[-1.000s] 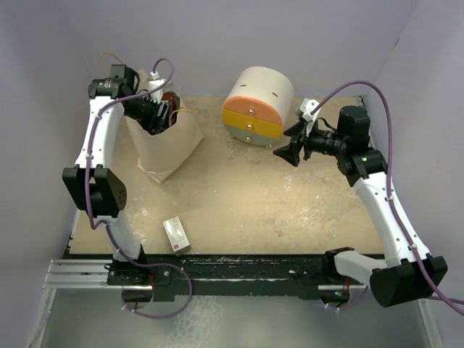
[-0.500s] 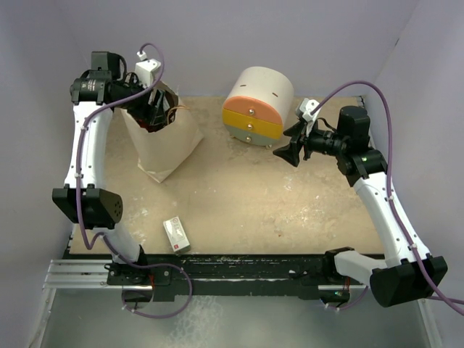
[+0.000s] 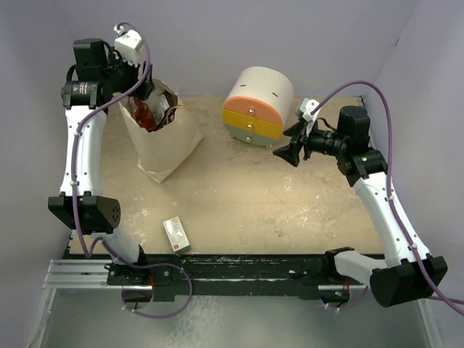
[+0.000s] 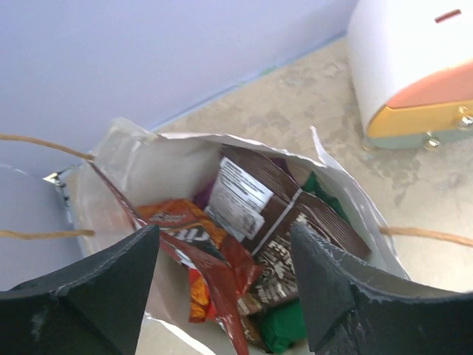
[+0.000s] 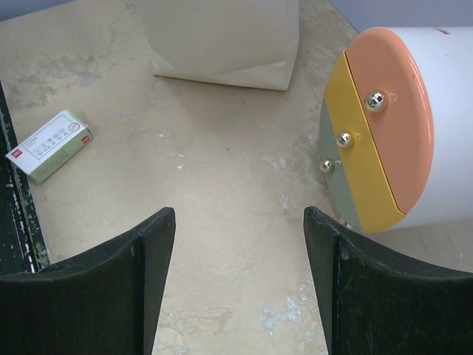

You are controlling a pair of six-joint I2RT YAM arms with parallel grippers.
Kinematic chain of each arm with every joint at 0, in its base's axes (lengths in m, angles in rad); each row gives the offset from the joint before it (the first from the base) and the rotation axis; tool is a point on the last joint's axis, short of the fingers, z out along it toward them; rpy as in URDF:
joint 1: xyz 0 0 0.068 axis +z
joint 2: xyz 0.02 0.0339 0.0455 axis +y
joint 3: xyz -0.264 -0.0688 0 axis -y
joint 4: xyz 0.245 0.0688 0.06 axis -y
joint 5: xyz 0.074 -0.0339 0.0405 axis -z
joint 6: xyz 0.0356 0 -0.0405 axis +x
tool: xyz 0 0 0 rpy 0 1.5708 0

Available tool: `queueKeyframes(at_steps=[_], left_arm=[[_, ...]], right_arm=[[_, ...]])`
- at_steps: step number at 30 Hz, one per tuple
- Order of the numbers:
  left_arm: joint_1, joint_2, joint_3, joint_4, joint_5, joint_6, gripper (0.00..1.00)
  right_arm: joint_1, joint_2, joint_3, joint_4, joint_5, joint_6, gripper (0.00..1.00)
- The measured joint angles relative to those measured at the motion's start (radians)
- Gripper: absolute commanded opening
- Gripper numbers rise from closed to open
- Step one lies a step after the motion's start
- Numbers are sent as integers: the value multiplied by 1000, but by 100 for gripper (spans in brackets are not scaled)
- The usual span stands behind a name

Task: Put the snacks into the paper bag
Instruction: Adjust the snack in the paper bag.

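Top view: cream paper bag [image 3: 165, 145] upright at far-left corner of tabletop [image 3: 254, 196], mouth open, crinkly snacks [image 3: 148, 114] inside. Left jaws above mouth. Right jaws near round drawer unit [image 3: 257, 101], well apart from bag. Small box [image 3: 176, 234] by near edge.

Left wrist: left jaws wide apart, holding nothing. Glossy brown packet [image 4: 295, 222], red packet [image 4: 199, 255], green packet [image 4: 284, 325] between creased paper walls.

Right wrist: right jaws wide apart, holding nothing, over speckled tabletop.

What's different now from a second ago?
The left gripper has risen out of the paper bag, up and back toward the wall, its jaws open and empty above the snacks inside. The bag, right gripper, drawer unit and small white box have stayed put.
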Motion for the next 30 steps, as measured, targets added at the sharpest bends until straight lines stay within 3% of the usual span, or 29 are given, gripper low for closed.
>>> queueKeyframes(at_steps=[11,23,30], left_arm=[[51,56,-18,90,-90,-5,41],[64,89,-203,84,-63,9,9],[64,179,-204,7,76,10,8]], right_arm=[[-1,0,-8,13,-16,1,73],[-1,0,-11,14,-18,3,73],[-5,0,-13,17,-18,3,73]])
